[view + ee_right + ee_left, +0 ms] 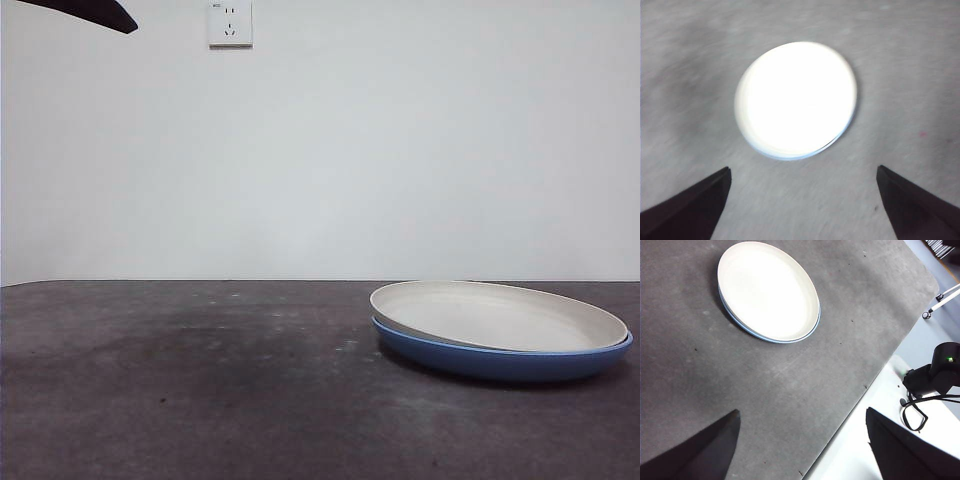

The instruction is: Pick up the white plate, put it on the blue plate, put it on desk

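Two plates, one stack: the wide, shallow cream-white plate [498, 315] sits nested on the glossy blue round plate [500, 359], and the pair rests on the matte dark grey-brown desk [200, 390], off to one side in the front view. So the stacking looks done, and by my read the stack is already down on the desk, but there is still work to do. The left gripper [802, 442] hangs high, well apart from the plates, jaws spread wide and empty. The right gripper [802, 200] hovers above the white plate, jaws also wide and holding nothing, though its view is blurred. Only a black arm tip [90, 12] shows at a top corner in front.
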Robot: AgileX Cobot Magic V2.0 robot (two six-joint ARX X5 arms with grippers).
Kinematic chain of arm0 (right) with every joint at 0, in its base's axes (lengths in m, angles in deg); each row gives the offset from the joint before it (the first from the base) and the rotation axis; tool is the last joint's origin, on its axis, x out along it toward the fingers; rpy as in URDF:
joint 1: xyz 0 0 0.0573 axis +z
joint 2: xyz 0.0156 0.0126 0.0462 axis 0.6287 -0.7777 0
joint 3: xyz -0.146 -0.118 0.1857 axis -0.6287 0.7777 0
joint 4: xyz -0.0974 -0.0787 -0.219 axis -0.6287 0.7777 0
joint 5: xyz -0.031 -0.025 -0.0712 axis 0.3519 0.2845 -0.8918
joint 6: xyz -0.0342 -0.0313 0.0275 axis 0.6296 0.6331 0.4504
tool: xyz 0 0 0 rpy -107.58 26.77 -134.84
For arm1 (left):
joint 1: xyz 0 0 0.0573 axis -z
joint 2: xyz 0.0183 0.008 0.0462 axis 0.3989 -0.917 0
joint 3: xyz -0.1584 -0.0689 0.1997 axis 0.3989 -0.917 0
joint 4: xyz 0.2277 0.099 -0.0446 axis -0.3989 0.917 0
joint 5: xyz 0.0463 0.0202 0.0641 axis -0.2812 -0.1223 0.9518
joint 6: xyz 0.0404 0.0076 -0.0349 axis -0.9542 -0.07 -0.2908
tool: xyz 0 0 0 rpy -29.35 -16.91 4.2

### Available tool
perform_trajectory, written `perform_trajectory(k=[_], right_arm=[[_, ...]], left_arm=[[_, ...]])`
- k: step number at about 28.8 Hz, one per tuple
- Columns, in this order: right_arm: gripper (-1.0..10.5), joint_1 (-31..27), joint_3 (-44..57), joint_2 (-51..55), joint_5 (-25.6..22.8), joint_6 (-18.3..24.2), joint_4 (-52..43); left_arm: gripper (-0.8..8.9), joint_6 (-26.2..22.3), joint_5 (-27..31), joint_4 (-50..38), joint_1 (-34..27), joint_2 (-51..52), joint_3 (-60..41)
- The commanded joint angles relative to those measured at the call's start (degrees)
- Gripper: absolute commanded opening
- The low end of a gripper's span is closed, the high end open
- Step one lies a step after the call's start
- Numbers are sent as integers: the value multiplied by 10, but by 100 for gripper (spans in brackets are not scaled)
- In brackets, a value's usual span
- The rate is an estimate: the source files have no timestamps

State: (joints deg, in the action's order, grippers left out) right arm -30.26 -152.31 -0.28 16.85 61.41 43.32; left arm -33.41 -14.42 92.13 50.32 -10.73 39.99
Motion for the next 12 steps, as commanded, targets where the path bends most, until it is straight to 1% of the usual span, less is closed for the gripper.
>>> perform_trajectory(k=[1, 7, 12], right_arm=[[466, 1, -5, -43, -8, -16, -24], [466, -2, -5, -156, -9, -1, -66], [466, -20, 5, -236, -6, 9, -115]], left_arm=[[400, -11, -2, -6, 3, -4, 7], [401, -11, -2, -6, 3, -4, 7], [401, -11, -2, -6, 3, -4, 7]])
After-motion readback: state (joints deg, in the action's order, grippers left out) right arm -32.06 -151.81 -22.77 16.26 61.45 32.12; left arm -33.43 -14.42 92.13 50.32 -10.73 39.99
